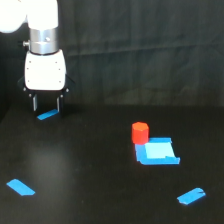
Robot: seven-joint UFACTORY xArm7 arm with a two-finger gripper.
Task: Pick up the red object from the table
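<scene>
Nearest on the black desk (90, 175): 2 blue tape strips, lower left (20, 187) and lower right (191, 196). Center-right: 1 red object (140, 132) touching 1 light-blue square (157, 151). Upper left: 3rd strip (47, 115) under gripper (46, 104), jaws wide apart, empty.

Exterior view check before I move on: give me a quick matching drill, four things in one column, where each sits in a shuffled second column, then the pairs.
Things:
1. red object
2. light-blue square piece
3. end effector
4. tape strip at the near edge of the table

Places:
A. upper part of the exterior view's left, fingers pointing down above a small blue strip
B. lower corner on the exterior view's left
C. right of centre, upright on the table
D. just right of and in front of the red object

Pairs: 1-C, 2-D, 3-A, 4-B
</scene>
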